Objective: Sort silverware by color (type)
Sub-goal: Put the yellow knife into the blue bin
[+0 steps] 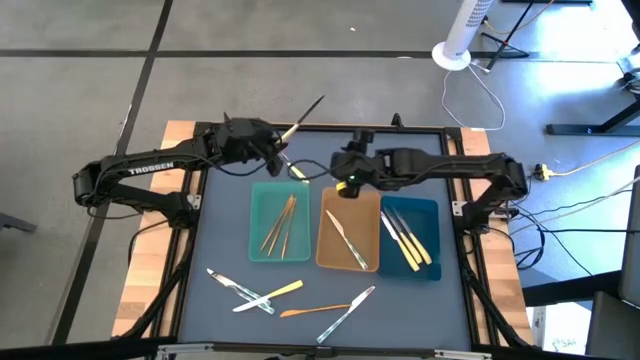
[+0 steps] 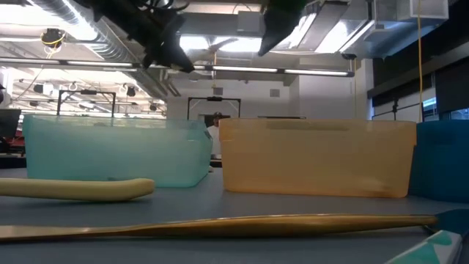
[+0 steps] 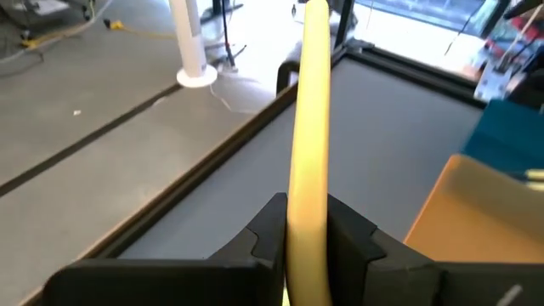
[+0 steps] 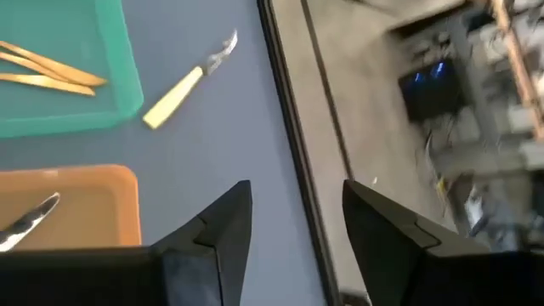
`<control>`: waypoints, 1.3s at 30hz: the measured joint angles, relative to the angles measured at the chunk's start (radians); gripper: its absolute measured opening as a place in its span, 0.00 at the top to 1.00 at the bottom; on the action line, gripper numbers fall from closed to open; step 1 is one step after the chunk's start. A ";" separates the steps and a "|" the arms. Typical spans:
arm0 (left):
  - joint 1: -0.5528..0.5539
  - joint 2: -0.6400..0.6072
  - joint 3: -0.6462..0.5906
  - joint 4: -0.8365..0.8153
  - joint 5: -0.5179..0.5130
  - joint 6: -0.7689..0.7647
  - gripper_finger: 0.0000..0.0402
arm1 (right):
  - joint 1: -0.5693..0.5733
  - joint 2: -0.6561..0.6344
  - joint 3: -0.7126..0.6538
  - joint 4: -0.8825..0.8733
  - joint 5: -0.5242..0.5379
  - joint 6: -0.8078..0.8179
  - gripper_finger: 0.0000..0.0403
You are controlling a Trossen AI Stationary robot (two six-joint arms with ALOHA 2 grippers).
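Dark table: three trays, loose silverware near front edge.

Teal tray beside tan tray, 2 utensils in fgd, yellow-handled, gold

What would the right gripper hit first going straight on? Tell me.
Probably the bare grey table mat, just short of its black edge rail. The right gripper, open and empty, aims there. The yellow-handled utensil lies off to one side, out of line. Depth is hard to judge.
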 joint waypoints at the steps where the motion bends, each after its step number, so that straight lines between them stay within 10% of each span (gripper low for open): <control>1: 0.000 0.000 0.000 0.013 -0.002 0.000 0.88 | -0.001 -0.010 0.000 -0.024 0.001 0.032 0.56; 11: 0.000 0.000 0.000 0.124 -0.005 0.012 0.88 | -0.028 -0.105 -0.177 0.112 0.101 0.327 0.56; 24: 0.000 0.000 0.000 0.188 -0.029 0.061 0.88 | -0.121 -0.104 -0.410 1.060 -0.162 0.440 0.56; 39: -0.011 0.000 0.000 0.263 -0.012 0.060 0.88 | -0.157 -0.073 -0.413 1.265 -0.280 0.547 0.56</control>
